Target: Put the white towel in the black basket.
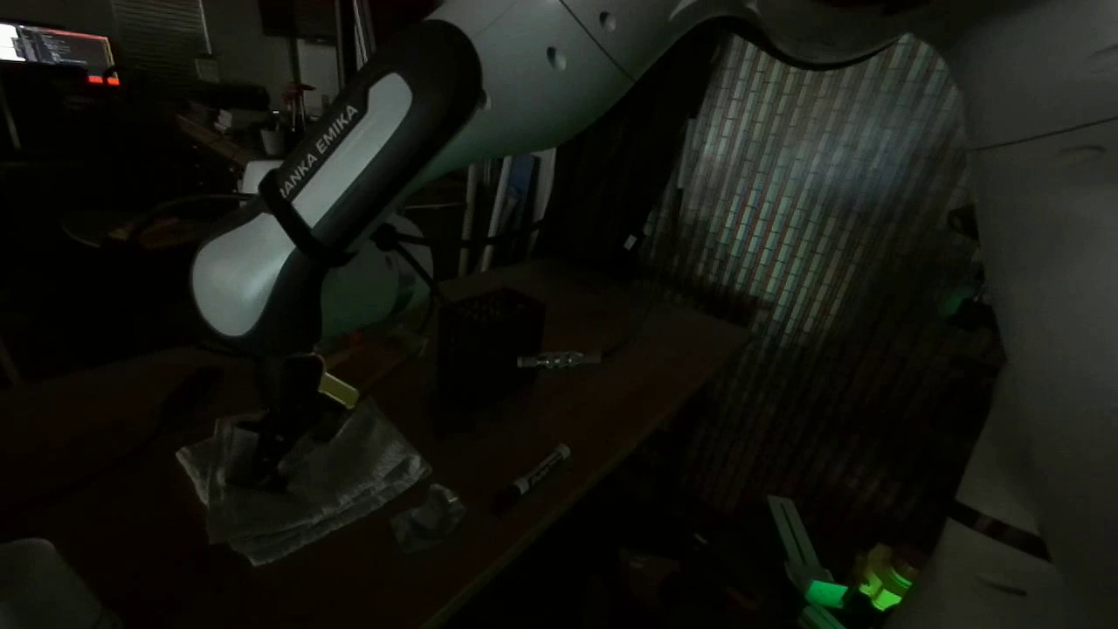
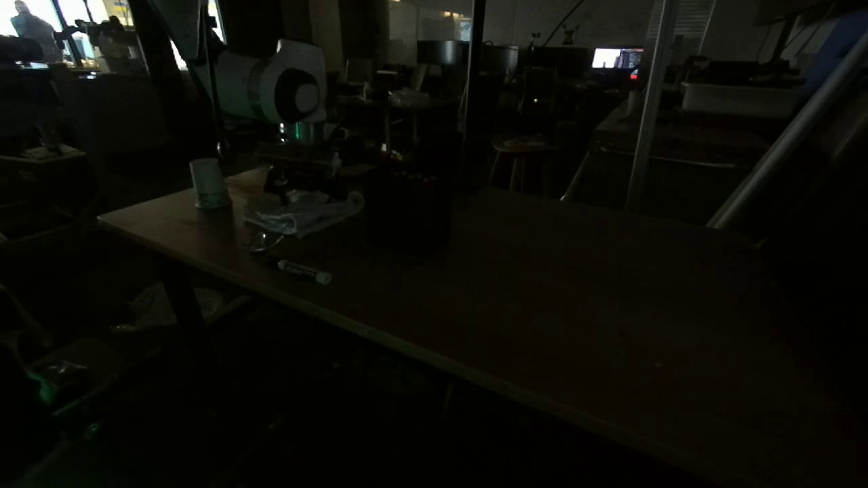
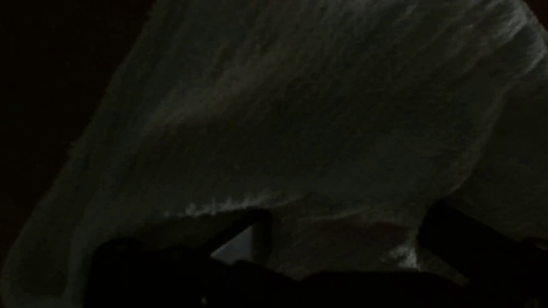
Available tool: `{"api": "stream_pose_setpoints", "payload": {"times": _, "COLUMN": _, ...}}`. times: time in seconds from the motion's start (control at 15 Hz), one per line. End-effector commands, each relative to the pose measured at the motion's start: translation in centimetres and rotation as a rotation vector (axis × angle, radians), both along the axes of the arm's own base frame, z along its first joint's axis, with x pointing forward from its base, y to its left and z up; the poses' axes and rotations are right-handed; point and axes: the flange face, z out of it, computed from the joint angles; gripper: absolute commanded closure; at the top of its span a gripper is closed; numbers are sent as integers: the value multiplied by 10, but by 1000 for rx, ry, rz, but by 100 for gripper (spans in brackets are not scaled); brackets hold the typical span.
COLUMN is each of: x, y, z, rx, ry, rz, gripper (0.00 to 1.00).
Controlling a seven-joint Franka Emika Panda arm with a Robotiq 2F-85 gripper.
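The white towel [image 1: 376,454] lies crumpled and folded on the table in both exterior views [image 2: 305,215]. It fills most of the wrist view [image 3: 299,107]. The black basket [image 1: 489,345] stands upright beside the towel; it is a dark box shape in both exterior views [image 2: 409,213]. My gripper [image 1: 266,463] points down at the towel, with its fingers at or on the cloth. In the wrist view, the fingers [image 3: 346,222] are spread apart with towel between and below them. The scene is very dark, so exact contact is hard to tell.
A marker [image 1: 541,467] lies near the table's edge [image 1: 524,546]. A crumpled clear wrapper [image 1: 430,517] lies between marker and towel. A pale cup [image 2: 209,184] stands upside down beyond the towel. A silvery object [image 1: 559,360] shows beside the basket.
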Motion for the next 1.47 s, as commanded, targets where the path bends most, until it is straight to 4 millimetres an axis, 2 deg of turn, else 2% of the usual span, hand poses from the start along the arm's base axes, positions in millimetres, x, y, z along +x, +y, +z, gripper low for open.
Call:
{"api": "stream_pose_setpoints", "payload": {"times": 0.0, "x": 6, "y": -3, "z": -10, "rx": 23, "ry": 1, "rz": -6, "gripper": 27}}
{"api": "stream_pose_setpoints", "payload": {"times": 0.33, "x": -11, "y": -3, "z": 2, "rx": 58, "ry": 22, "rz": -34, "gripper": 66}}
{"api": "stream_pose_setpoints", "payload": {"times": 0.6, "x": -19, "y": -14, "z": 14, "rx": 63, "ry": 25, "rz": -56, "gripper": 97}}
{"api": "stream_pose_setpoints", "payload": {"times": 0.73, "x": -21, "y": -22, "z": 22, "rx": 63, "ry": 22, "rz": -75, "gripper": 100}}
{"api": "stream_pose_setpoints", "payload": {"times": 1.13, "x": -30, "y": -61, "z": 58, "rx": 92, "ry": -12, "rz": -158, "gripper": 100}}
{"api": "stream_pose_setpoints", "payload": {"times": 1.4, "x": -35, "y": -93, "z": 107, "rx": 133, "ry": -69, "rz": -252, "gripper": 100}}
